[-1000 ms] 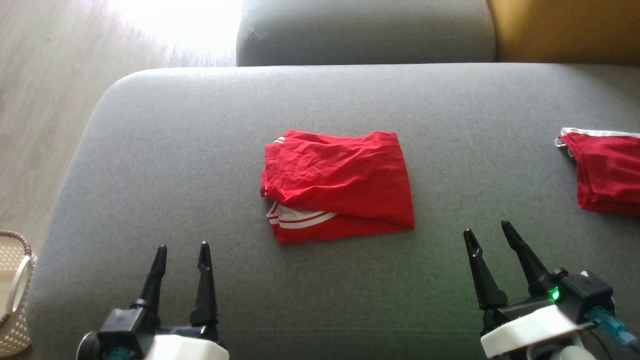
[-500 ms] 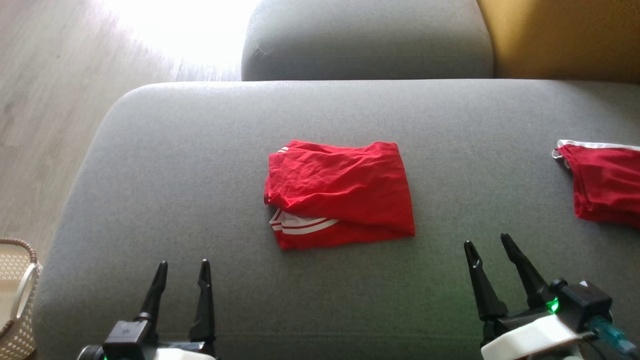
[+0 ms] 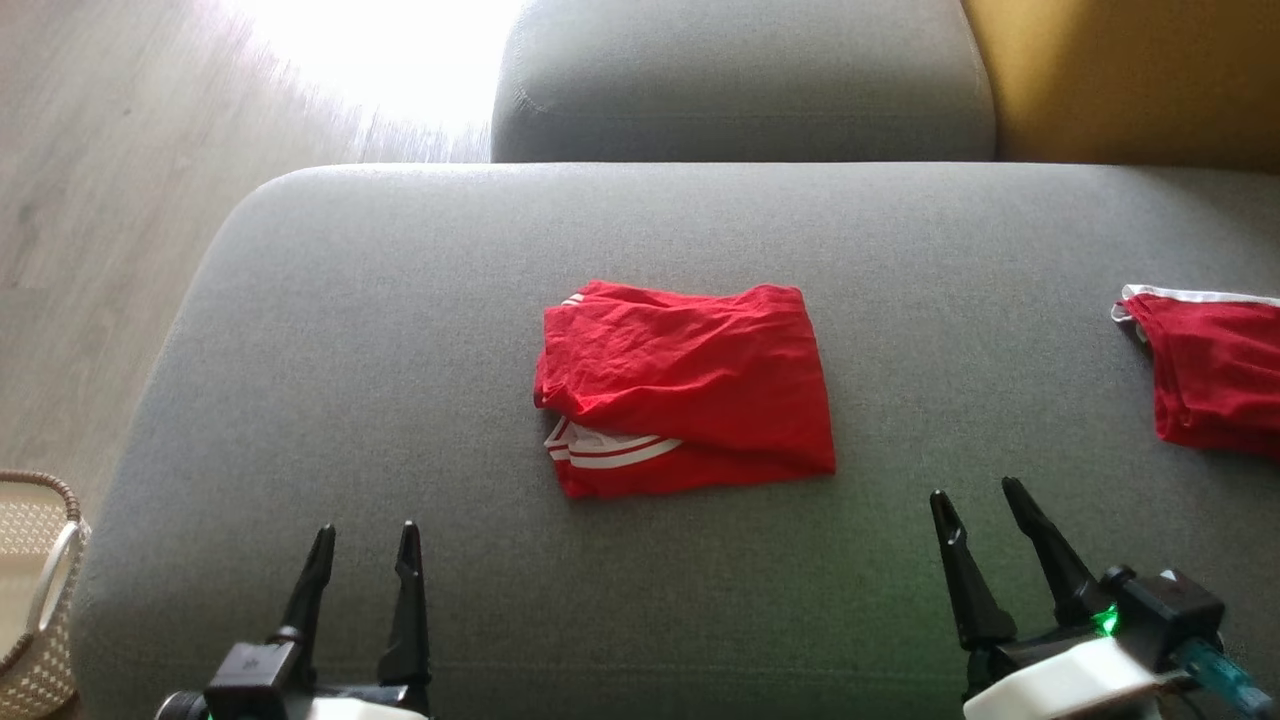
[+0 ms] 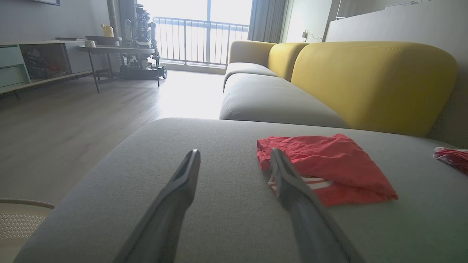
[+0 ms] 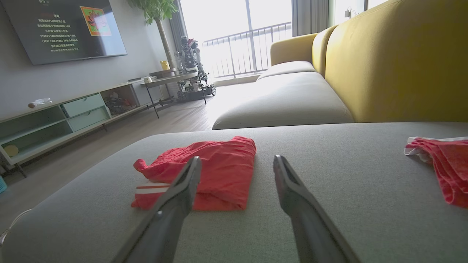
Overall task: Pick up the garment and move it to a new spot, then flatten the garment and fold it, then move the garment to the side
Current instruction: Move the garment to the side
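Observation:
A red garment (image 3: 688, 385) with white stripes lies folded in a rough rectangle at the middle of the grey sofa seat (image 3: 400, 330). It also shows as the red garment (image 4: 329, 168) in the left wrist view and the red garment (image 5: 208, 171) in the right wrist view. My left gripper (image 3: 365, 540) hovers open near the seat's front edge, left of the garment and apart from it. My right gripper (image 3: 978, 495) stands open to the garment's lower right, nothing between its fingers.
A second red garment (image 3: 1210, 375) with a white edge lies at the seat's far right. A woven basket (image 3: 35, 590) stands on the wooden floor at the lower left. Another grey seat cushion (image 3: 740, 80) and a yellow backrest (image 3: 1130, 75) lie beyond.
The head camera has shifted, so the whole scene sits a little lower in the picture. Both grippers stay open and low, and the garment has not moved on the seat.

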You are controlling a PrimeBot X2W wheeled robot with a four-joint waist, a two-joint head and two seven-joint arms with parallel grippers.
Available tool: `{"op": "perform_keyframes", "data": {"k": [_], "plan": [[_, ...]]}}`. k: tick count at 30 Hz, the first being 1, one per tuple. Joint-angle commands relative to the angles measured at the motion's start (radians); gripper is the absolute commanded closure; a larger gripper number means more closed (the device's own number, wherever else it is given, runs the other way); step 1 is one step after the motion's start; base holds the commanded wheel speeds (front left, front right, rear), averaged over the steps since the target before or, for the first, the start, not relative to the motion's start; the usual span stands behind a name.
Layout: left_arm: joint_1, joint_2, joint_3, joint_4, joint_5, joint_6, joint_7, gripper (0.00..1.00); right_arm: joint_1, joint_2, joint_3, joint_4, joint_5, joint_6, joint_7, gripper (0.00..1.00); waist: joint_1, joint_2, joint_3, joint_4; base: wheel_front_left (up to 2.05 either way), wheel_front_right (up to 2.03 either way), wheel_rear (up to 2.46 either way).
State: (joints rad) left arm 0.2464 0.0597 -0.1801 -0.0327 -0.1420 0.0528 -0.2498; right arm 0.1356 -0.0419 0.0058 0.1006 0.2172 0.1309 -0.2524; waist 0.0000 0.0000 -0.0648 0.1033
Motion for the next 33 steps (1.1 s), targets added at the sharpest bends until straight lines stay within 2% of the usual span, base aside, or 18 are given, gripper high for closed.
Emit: {"op": "perform_keyframes", "data": {"k": [1, 7, 13, 18, 19, 24, 30, 33], "plan": [[-0.024, -0.009, 0.038, -0.03, 0.014, -0.003, -0.012, 0.0, -0.028, -0.008, 0.023, -0.03, -0.005, 0.0, -0.009, 0.0, 0.0, 0.0, 0.001, 0.0, 0.0, 0.0, 0.0], [-0.034, -0.009, 0.023, -0.032, 0.009, -0.007, -0.012, 0.0, -0.066, -0.008, 0.04, 0.035, -0.007, 0.0, -0.009, 0.0, 0.0, 0.0, 0.021, 0.016, 0.0, 0.0, 0.0], [-0.064, -0.009, -0.015, -0.053, -0.001, -0.006, -0.012, 0.0, -0.203, -0.008, 0.048, 0.196, 0.06, 0.0, -0.009, 0.0, 0.0, 0.0, 0.07, 0.055, 0.0, 0.0, 0.0], [-0.111, -0.009, -0.042, -0.085, -0.023, 0.003, -0.012, 0.0, -0.374, -0.008, 0.037, 0.362, 0.127, 0.0, 0.001, 0.0, 0.0, 0.0, 0.152, 0.089, 0.0, 0.0, 0.0], [-0.111, -0.009, -0.042, -0.085, -0.023, 0.003, -0.012, 0.0, -0.374, -0.008, 0.037, 0.362, 0.127, 0.0, 0.001, 0.0, 0.0, 0.0, 0.152, 0.089, 0.0, 0.0, 0.0], [-0.166, -0.009, -0.061, -0.097, -0.034, 0.007, -0.012, 0.0, -0.574, -0.011, 0.015, 0.55, 0.239, 0.0, 0.088, 0.0, 0.0, 0.0, 0.232, 0.114, 0.0, 0.0, 0.0], [-0.209, -0.009, -0.077, -0.1, -0.047, 0.018, -0.012, 0.0, -0.688, -0.023, -0.018, 0.665, 0.372, 0.0, 0.167, 0.0, 0.0, 0.0, 0.281, 0.129, 0.0, 0.0, 0.0], [-0.228, -0.009, -0.09, -0.102, -0.053, 0.024, -0.012, 0.0, -0.73, -0.045, 0.003, 0.706, 0.416, 0.0, 0.2, 0.0, 0.0, 0.0, 0.302, 0.137, 0.0, 0.0, 0.0]]}}
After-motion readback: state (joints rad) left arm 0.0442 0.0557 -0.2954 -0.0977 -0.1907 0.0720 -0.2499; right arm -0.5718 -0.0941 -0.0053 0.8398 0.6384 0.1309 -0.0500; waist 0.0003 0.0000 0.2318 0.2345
